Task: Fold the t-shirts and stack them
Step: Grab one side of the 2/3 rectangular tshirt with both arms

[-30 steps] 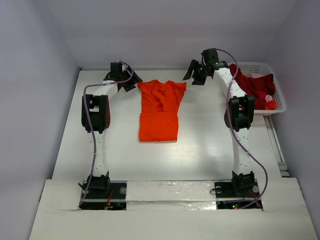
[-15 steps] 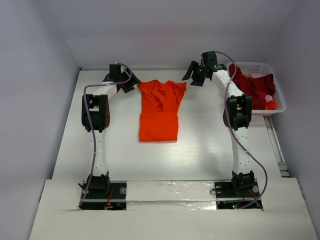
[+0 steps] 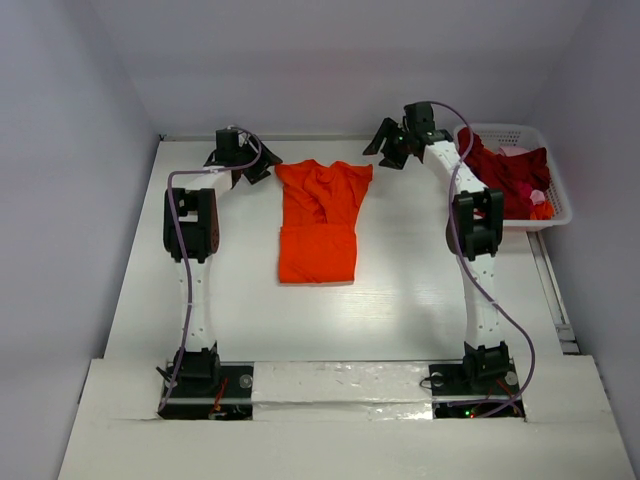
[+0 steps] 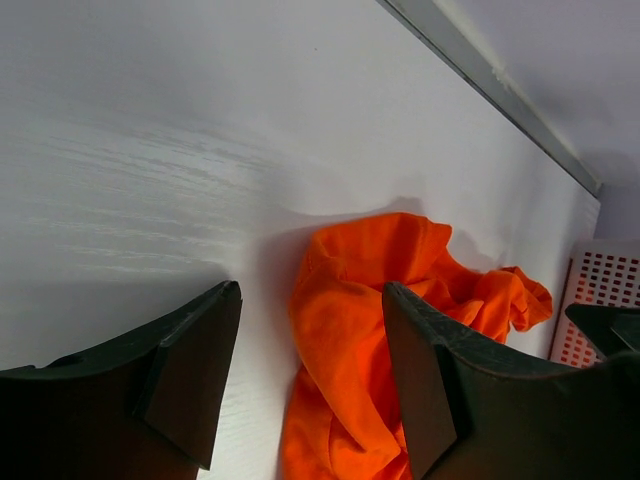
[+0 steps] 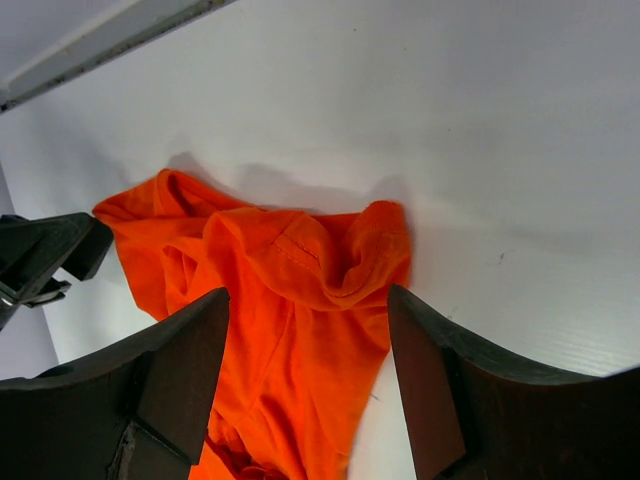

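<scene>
The main risk, as I judge it, is an uneven pick-up: the far half of the orange t-shirt (image 3: 318, 225) is rumpled and doubled over on itself, so a pinch there may catch only the top layer, or a thick wad of several, and the next fold would then come out skewed or pull the tidy near half out of square. A second risk is a miss on one side. If one arm closes on cloth and the other on bare bench (image 3: 400, 290), lifting would drag the shirt sideways and undo what is already flat. The left fingers (image 4: 195, 370) are spread wide and hold nothing, and the right fingers (image 5: 185, 385) are likewise parted and empty. The shirt lies in the middle of the bench, its near part a flat rectangle and its far part bunched, with the shoulder corners pointing outward toward either arm. From above, the left fingers sit just beside the far left corner, and the right fingers are near the far right corner but a little farther off, so the right arm seems to have more ground to cover. In each wrist view the orange cloth shows through the gap between the fingers, below them and not touching. The dark red t-shirts (image 3: 505, 170) are heaped in the basket (image 3: 562, 195) at the right.
</scene>
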`<state>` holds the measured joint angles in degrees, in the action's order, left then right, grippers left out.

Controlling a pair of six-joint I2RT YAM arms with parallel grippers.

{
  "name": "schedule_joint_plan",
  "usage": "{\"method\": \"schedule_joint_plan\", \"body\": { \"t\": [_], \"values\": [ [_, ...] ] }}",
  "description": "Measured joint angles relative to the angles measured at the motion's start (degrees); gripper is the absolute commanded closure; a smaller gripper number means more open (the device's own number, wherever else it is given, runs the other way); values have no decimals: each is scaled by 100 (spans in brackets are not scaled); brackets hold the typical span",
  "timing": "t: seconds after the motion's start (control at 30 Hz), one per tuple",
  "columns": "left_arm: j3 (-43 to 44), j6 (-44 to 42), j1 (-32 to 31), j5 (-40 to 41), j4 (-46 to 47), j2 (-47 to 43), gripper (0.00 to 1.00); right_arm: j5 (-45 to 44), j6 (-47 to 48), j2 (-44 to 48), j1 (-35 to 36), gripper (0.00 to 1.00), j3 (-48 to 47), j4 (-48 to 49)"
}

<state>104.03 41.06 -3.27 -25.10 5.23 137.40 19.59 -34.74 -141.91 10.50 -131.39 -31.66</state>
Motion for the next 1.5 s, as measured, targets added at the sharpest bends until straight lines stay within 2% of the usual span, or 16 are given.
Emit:
{"method": "schedule_joint_plan", "body": {
  "t": [0.57,1.1,1.5],
  "values": [
    [2,142,-2,-175,133,55,44,-31,-680,-87,-2,31,763,223],
    [374,310,-118,-481,214,356,44,446,-793,-350,-2,31,345,396],
    [376,319,-155,-433,186,356,45,170,-968,-420,-2,33,221,374]
  ]
}}
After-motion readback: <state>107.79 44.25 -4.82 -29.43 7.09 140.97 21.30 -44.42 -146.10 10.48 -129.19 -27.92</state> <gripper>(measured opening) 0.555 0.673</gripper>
